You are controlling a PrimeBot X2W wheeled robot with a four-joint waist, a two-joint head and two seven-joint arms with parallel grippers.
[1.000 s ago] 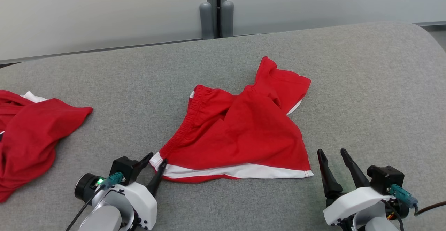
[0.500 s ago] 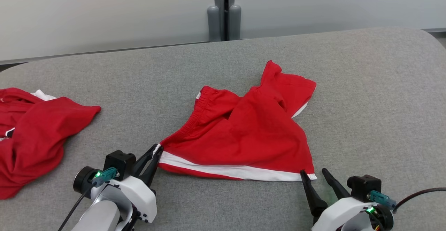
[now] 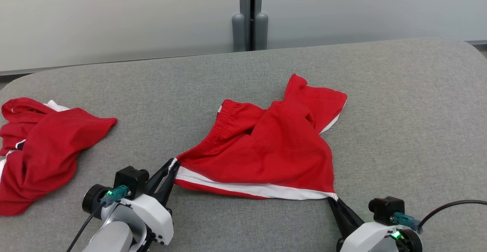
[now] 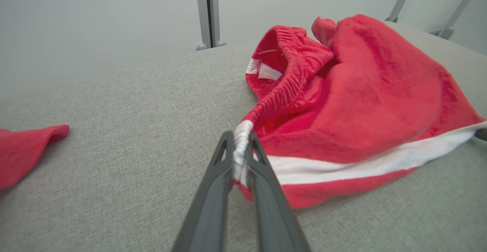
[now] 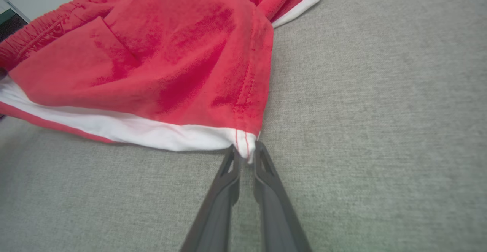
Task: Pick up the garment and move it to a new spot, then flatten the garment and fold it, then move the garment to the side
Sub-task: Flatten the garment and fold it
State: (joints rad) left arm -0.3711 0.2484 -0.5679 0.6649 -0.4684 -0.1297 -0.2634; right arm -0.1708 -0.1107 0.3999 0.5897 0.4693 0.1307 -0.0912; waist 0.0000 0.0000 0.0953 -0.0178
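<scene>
**Colour findings: table surface**

The garment [image 3: 266, 149] is red, with a white band along the side nearest the table's [image 3: 399, 111] front edge and more white along the edge of the far right leg. The second garment [image 3: 42, 149], at the left edge, is red with white trim. The table is plain flecked grey. The left gripper [image 3: 173, 164] and right gripper [image 3: 331, 200] have dark fingers and white housings.

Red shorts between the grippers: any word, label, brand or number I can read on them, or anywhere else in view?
None readable.
The red shorts carry a white patch inside the waistband, but no lettering can be made out on it.
The second red garment shows no print.
</scene>
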